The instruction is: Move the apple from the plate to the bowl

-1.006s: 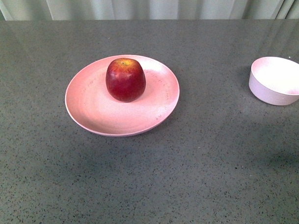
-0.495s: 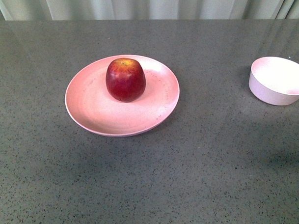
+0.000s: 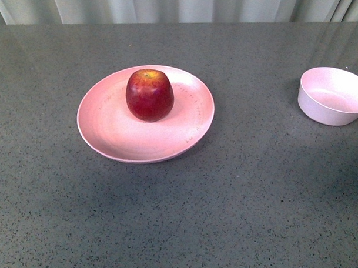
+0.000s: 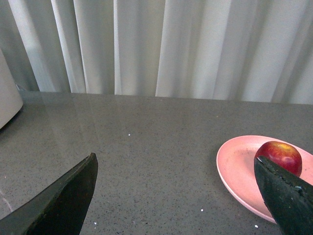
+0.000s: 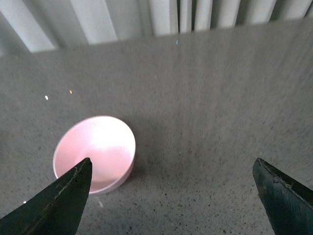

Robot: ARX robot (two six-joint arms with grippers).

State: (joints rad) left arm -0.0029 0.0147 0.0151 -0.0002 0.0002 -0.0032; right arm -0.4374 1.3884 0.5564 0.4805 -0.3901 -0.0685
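The dark red apple [image 3: 149, 94] stands upright on the wide pale pink plate [image 3: 108, 130] left of the table's middle. The small pale pink bowl [image 3: 332, 96] sits empty at the right edge. Neither arm shows in the front view. In the left wrist view my left gripper [image 4: 176, 196] is open and empty above bare table, with the apple [image 4: 279, 155] and plate [image 4: 237, 166] behind one fingertip [image 4: 286, 196]. In the right wrist view my right gripper [image 5: 171, 196] is open and empty above the table, the bowl [image 5: 95, 152] beside one fingertip [image 5: 63, 200].
The table [image 3: 246, 196] is dark grey speckled stone. Pale curtains [image 3: 174, 6] hang along its far edge. A white rounded object [image 4: 7, 93] stands at the table's edge in the left wrist view.
The view has shifted very slightly and the bowl's inside looks less bright. The apple, plate and bowl have not moved.
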